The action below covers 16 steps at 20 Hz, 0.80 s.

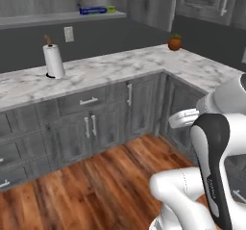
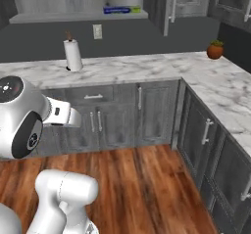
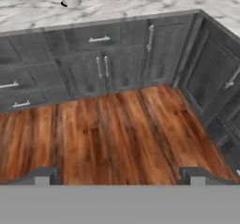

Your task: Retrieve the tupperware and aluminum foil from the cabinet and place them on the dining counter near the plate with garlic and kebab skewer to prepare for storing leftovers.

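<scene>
We see our claw [image 3: 120, 175] spread wide, holding nothing, over the wood floor [image 3: 112, 134]. The aluminum foil [image 1: 97, 10] lies on the cabinet [image 1: 144, 0] shelf, above the marble worktop [image 1: 120, 68] and paper-towel roll [image 1: 53, 60].

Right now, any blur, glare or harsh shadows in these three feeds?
Left base view: soft and low-res, the dark-blue foil box on the grey shelf unreadable; lighting flat, only a faint shadow at the white paper-towel roll. Right base view: same softness, no glare on the marble worktop. Hand view: wood floor evenly lit, open gripper tips blurry at the bottom.
</scene>
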Motion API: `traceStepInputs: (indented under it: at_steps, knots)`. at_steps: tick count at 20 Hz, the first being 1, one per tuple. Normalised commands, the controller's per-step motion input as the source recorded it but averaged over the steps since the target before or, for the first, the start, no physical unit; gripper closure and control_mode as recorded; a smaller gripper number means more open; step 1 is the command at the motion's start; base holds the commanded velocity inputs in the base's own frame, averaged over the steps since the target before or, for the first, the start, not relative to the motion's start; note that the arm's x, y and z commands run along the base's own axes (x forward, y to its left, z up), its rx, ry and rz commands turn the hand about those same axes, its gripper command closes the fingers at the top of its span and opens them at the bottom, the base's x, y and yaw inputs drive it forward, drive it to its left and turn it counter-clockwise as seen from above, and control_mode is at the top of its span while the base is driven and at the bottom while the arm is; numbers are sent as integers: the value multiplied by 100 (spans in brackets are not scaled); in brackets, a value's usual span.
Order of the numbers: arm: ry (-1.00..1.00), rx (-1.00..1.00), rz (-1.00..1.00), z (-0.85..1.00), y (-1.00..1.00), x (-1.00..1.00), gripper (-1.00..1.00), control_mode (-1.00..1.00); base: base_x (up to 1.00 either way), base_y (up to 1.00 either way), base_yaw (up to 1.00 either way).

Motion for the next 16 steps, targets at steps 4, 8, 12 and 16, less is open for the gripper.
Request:
traceStepInputs:
  at_steps: [4, 8, 12, 16]
  knots:
    - [0, 0, 0, 0, 0, 0, -100, 100, 100, 0, 5]
    - [0, 0, 0, 0, 0, 0, -100, 100, 100, 0, 1]
    - [0, 0, 0, 0, 0, 0, -100, 100, 100, 0, 0]
    - [0, 0, 0, 0, 0, 0, -100, 100, 100, 0, 0]
